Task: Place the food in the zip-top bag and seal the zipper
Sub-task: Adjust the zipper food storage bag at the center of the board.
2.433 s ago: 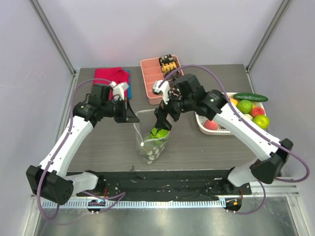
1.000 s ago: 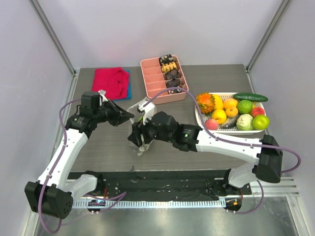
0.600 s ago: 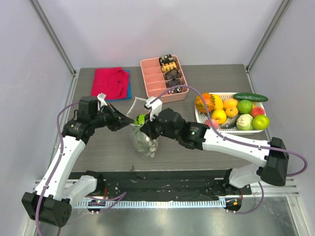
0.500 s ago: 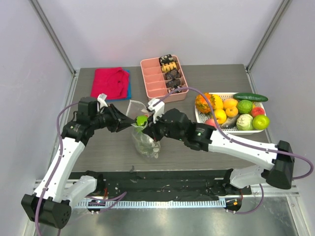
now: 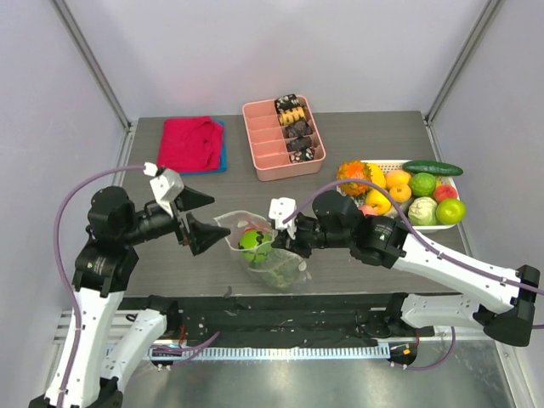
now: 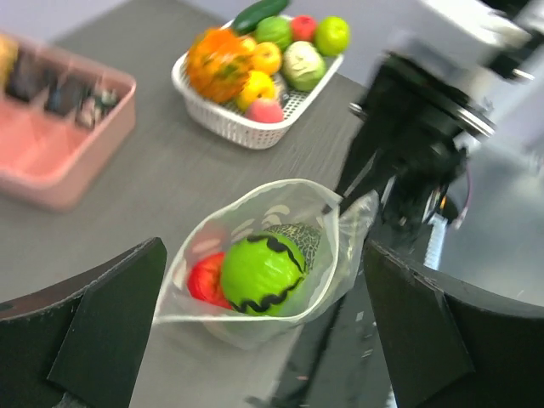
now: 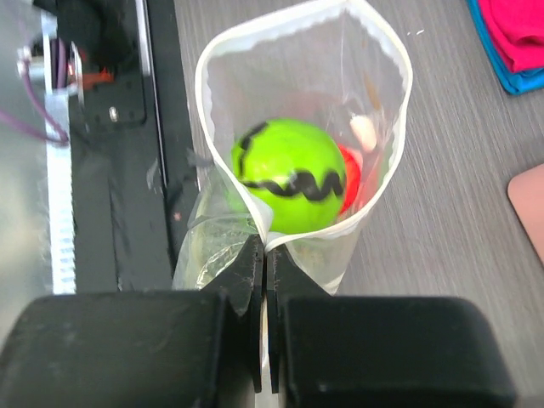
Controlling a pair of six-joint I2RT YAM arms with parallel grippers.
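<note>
The zip-top bag (image 5: 265,255) stands open-mouthed near the table's front edge. Inside it are the food pieces: a bright green ball with a black zigzag (image 7: 293,174), a red fruit (image 6: 202,280) and a netted yellow-green one (image 6: 299,237). My right gripper (image 5: 286,241) is shut on the bag's rim (image 7: 266,240), where the zipper strip (image 7: 387,51) runs open round the mouth. My left gripper (image 5: 206,218) hangs open just left of the bag, touching nothing. In the left wrist view its fingers (image 6: 102,331) stand wide on either side of the bag's mouth.
A white basket (image 5: 353,212) of mixed fruit and a cucumber sits at the right. The pink tray (image 5: 265,149) with snacks and a red cloth (image 5: 189,143) lie at the back. A black rail (image 5: 280,310) runs along the front edge, close under the bag.
My left gripper let go of the bag's rim, opened wide and drew back to the left. My right gripper shut on the rim and shifted the bag right, toward the front.
</note>
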